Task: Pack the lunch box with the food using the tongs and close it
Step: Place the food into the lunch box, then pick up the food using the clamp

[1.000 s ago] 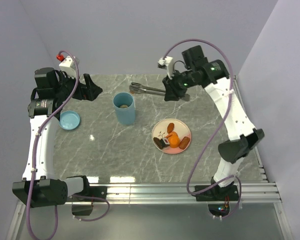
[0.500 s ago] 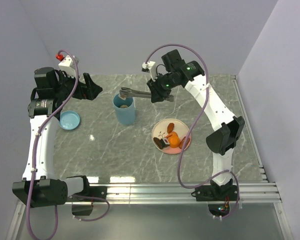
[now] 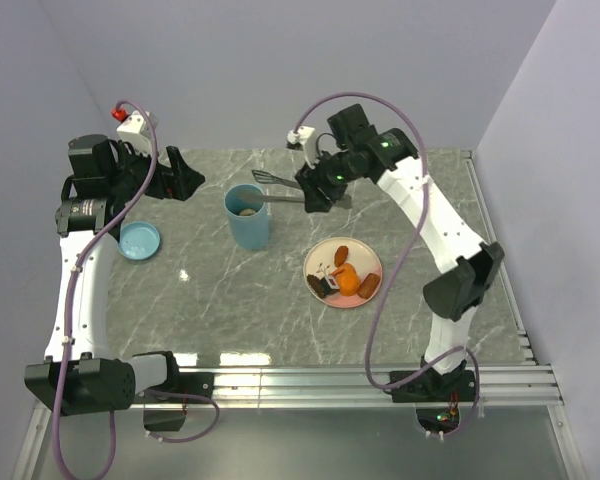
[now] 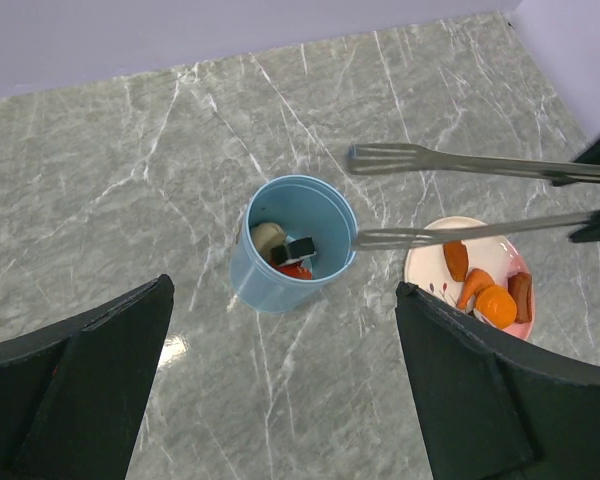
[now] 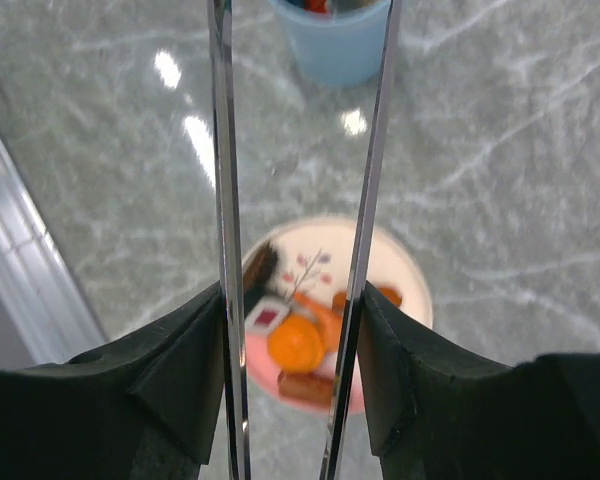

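Observation:
The light-blue lunch box (image 3: 248,218) stands open mid-table, with a beige round, a dark roll and a red piece inside (image 4: 285,250). My right gripper (image 3: 315,190) is part open around the silver tongs (image 3: 280,187), gripping both arms from outside (image 5: 220,200). The tong tips stand spread apart and empty at the box's right rim (image 4: 380,238). The pink plate (image 3: 365,258) holds an orange round (image 5: 295,343), a brown sausage and other food. The blue lid (image 3: 140,240) lies at the left. My left gripper (image 4: 285,390) hangs open, high above the table.
The left arm's gripper (image 3: 175,175) is raised at the back left, behind the lid. The plate (image 4: 485,250) sits right of the lunch box (image 4: 292,243). Pale lilac walls close the back and right. A metal rail runs along the near edge.
The right arm has swung the tongs left from the back of the table to the lunch box's rim. The tong arms have spread apart. The left arm has not moved.

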Controlling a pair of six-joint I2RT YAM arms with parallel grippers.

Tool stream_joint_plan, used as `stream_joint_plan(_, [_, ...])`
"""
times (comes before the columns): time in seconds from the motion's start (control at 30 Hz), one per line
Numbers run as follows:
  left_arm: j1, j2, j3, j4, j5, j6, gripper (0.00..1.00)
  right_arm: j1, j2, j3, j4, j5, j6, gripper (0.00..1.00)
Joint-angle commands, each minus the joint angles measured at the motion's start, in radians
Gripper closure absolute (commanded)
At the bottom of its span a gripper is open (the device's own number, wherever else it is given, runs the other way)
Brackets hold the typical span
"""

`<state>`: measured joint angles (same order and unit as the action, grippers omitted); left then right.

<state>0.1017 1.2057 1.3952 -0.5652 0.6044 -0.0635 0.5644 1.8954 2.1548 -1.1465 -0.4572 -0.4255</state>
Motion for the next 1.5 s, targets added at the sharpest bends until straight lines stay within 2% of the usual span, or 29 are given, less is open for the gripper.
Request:
stream_joint_plan(0.0, [0.004, -0.037, 0.01, 0.01, 0.008, 0.024, 0.01, -0.052, -0.162, -0.074, -0.063, -0.03, -0.053, 0.43])
stream_joint_plan(0.2, [0.004, -0.058, -0.007, 0.004, 0.015, 0.053, 0.01, -0.121, -0.309, -0.277, -0.241, -0.063, -0.174, 0.45])
stream_joint_plan(0.33, [0.004, -0.074, -0.025, -0.002, 0.027, 0.053, 0.01, -0.141, -0.439, -0.478, -0.265, -0.029, -0.216, 0.46])
stream_joint_plan(0.4, [0.004, -0.084, -0.03, -0.005, 0.029, 0.053, 0.01, -0.144, -0.484, -0.524, -0.285, -0.018, -0.226, 0.46])
stream_joint_plan(0.83, [0.004, -0.115, -0.053, -0.016, 0.049, 0.09, 0.01, -0.143, -0.637, -0.826, -0.211, 0.176, -0.239, 0.4])
stream_joint_plan(1.0, [0.004, -0.107, -0.042, -0.019, 0.049, 0.087, 0.01, -0.141, -0.638, -0.859, -0.164, 0.215, -0.251, 0.39])
stream_joint_plan(1.47, [0.004, -0.09, -0.03, -0.019, 0.04, 0.077, 0.01, -0.124, -0.556, -0.865, -0.121, 0.173, -0.315, 0.39])
